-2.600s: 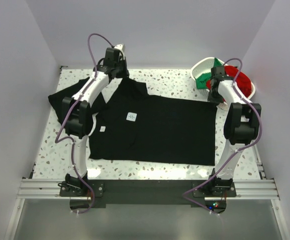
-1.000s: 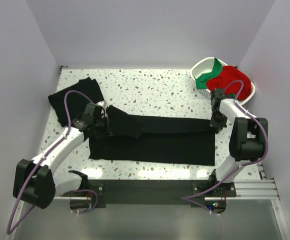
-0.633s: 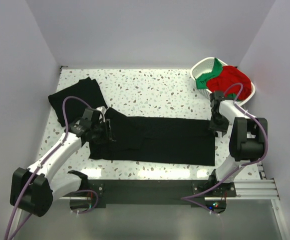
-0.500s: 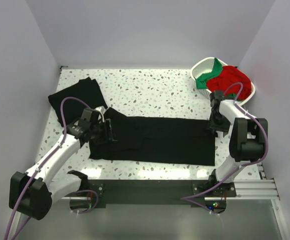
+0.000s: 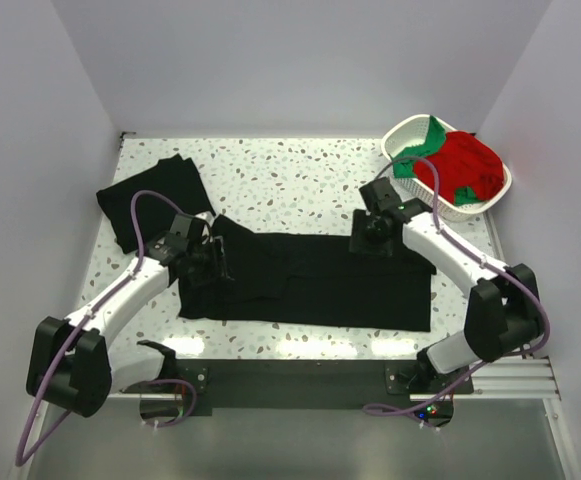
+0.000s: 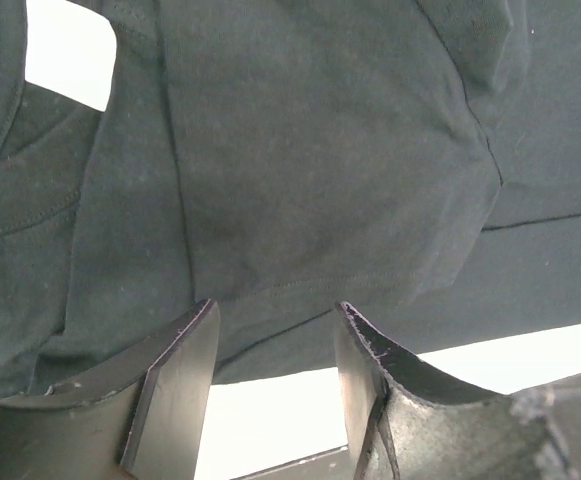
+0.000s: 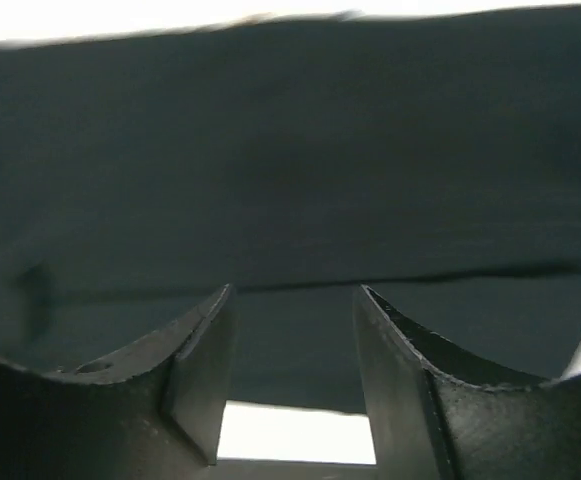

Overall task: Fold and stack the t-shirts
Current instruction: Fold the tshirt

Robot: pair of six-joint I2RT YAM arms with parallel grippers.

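A black t-shirt (image 5: 320, 285) lies folded into a long band across the middle of the table. My left gripper (image 5: 216, 264) hovers over its left end, open, with nothing between the fingers; in the left wrist view the gripper (image 6: 275, 330) hangs above the dark cloth (image 6: 320, 150) and its hem. My right gripper (image 5: 370, 238) stands open over the band's upper edge, right of centre. The right wrist view shows the gripper (image 7: 295, 300) empty above black cloth (image 7: 290, 150). A second black t-shirt (image 5: 150, 195) lies at the back left.
A white lattice basket (image 5: 402, 128) at the back right holds a red t-shirt (image 5: 465, 165) and a green t-shirt (image 5: 410, 160). Speckled tabletop (image 5: 300, 180) shows behind the band. Walls close in on the left, back and right.
Both grippers have opened and let go of the black t-shirt, now folded in half lengthwise. The right arm has swung left from the shirt's right end to its upper middle.
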